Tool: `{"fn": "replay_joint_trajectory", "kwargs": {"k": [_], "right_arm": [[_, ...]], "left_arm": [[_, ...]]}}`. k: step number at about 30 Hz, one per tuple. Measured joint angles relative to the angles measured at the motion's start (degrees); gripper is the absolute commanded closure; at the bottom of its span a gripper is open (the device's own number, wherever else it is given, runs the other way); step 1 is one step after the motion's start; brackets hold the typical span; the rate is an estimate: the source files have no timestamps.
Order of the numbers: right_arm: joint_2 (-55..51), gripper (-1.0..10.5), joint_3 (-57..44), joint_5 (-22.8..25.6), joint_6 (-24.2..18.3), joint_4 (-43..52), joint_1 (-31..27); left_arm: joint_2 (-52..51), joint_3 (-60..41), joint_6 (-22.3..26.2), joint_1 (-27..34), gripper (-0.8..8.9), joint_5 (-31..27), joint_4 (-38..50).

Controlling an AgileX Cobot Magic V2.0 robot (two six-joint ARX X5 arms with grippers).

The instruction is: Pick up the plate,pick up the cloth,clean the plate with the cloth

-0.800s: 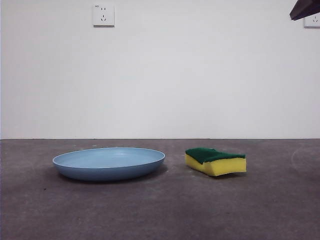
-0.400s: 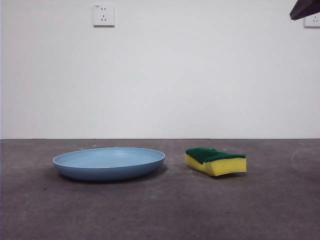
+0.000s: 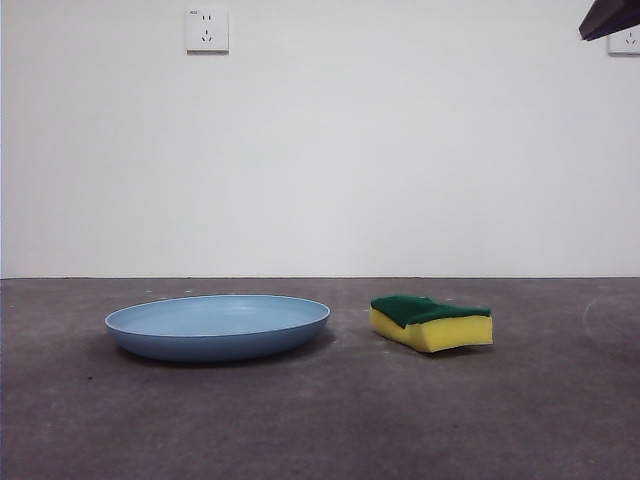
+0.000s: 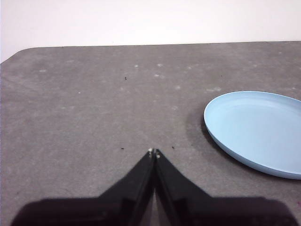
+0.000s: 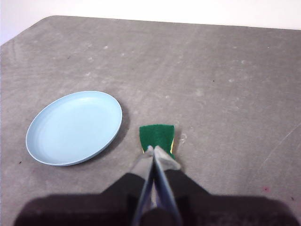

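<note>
We are observing the plate [image 3: 218, 326], a wide, shallow, light-blue round dish, lying flat and right way up on the dark grey surface [image 3: 320, 420]. In the front view it is sitting left of centre, its upturned rim showing unbroken all the way round. The cloth [image 3: 432, 322], which is in fact a sponge of yellow foam with a dark green scouring layer, is lying green side up just beside the plate and apart from it, with a strip of bare surface showing between the two.

We are finding the left end effector [image 4: 154, 153] with its two black jaws pressed together at the tips and gripping nothing. It is hanging above bare surface, well apart from the plate [image 4: 256, 132], which is showing only partly at the edge of the left wrist view.

We are finding the right end effector [image 5: 154, 151] likewise closed, its jaws meeting at a narrow point and holding nothing. In the right wrist view its tips are overlapping the near edge of the cloth [image 5: 157, 136]; we are unable to tell from that view how far above the sponge it is hanging. The plate [image 5: 74, 127] is showing whole beside the cloth in this view.

In the front view we are noting only a dark tip [image 3: 610, 18] at the top corner, and a white wall [image 3: 320, 150] carrying a socket [image 3: 207, 30] behind the surface
</note>
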Motion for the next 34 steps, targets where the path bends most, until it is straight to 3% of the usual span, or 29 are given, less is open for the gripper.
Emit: {"fn": "replay_joint_trajectory", "kwargs": {"k": [13,18,20,26,30,34], "right_arm": [[-0.8,9.5,0.0,0.5,-1.3,-0.2,-0.1],[-5.5,9.5,-0.2,6.7,-4.6,0.1,-2.4],[-7.8,9.5,-1.3,7.1,-5.0,0.9,-4.7],[-17.5,9.5,-12.3,7.0,-4.4,11.8,-14.2],[-22.9,9.5,-22.4,2.2,-2.5,20.2,-18.9],[-26.9,9.5,-29.7,-0.1,-1.9,21.2,-20.8]], "left_arm": [[0.0,0.0,0.0,0.0,8.17,0.0,0.0],[0.0,0.0,0.0,0.0,8.17,0.0,0.0],[0.0,0.0,0.0,0.0,8.17,0.0,0.0],[0.0,0.0,0.0,0.0,8.17,0.0,0.0],[0.0,0.0,0.0,0.0,8.17,0.0,0.0],[0.0,0.0,0.0,0.0,8.17,0.0,0.0]]}}
